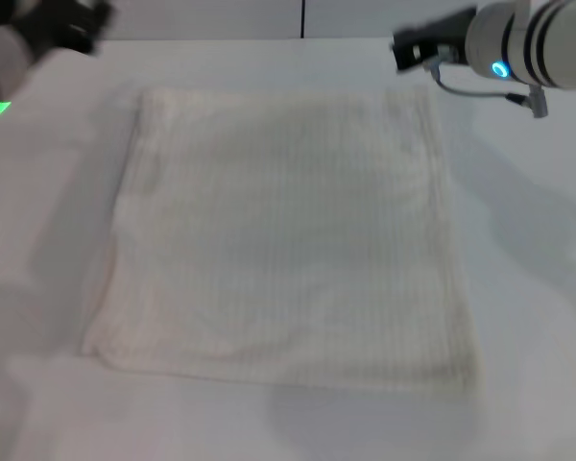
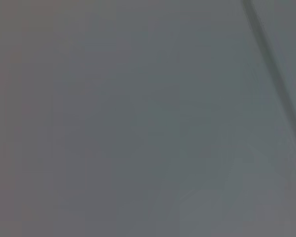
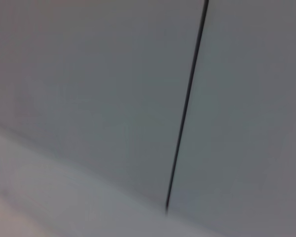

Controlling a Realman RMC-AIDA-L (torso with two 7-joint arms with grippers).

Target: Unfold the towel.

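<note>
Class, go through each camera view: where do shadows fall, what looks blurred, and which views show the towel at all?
Head view: the towel lies spread flat on the table, soft grey shadows beside its left and right edges; left gripper and right gripper at the far corners look smeared. Left wrist view: featureless grey, one blurred dark line, no towel. Right wrist view: a pale wall with one dark seam, a bit of towel at the lower left corner.

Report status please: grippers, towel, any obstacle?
Left gripper and right gripper raised at far corners, off the cloth. Towel spread flat on table. Nothing in the way.
</note>
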